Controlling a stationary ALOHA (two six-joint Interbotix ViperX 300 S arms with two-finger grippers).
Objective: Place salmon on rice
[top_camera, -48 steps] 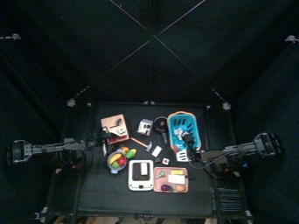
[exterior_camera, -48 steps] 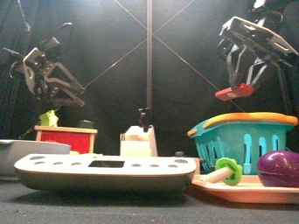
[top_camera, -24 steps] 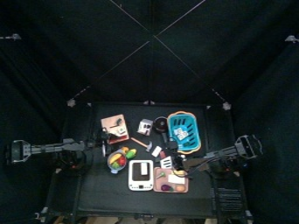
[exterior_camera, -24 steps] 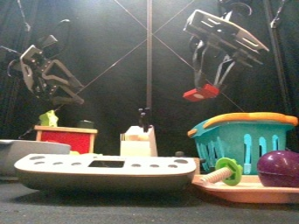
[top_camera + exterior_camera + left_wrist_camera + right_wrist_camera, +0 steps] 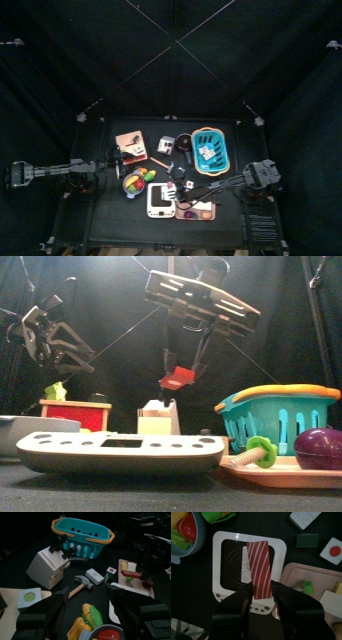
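salmon held in the air over the scale

the red-striped salmon [image 5: 260, 564] is pinched by the right pincer [image 5: 181, 369] above the white scale [image 5: 232, 562], near the tabletop's [image 5: 100, 215] front edge, not touching it. the left pincer [image 5: 87, 607] is seen spread and empty, raised near the left edge.

Right arm swung inward from the tabletop's right edge toward the middle near the front edge, lower than before. Right gripper [image 5: 178, 368] carried the salmon [image 5: 260, 566] along between its jaws; in the right wrist view it now hangs over the white scale [image 5: 226, 543]. Left arm unchanged.
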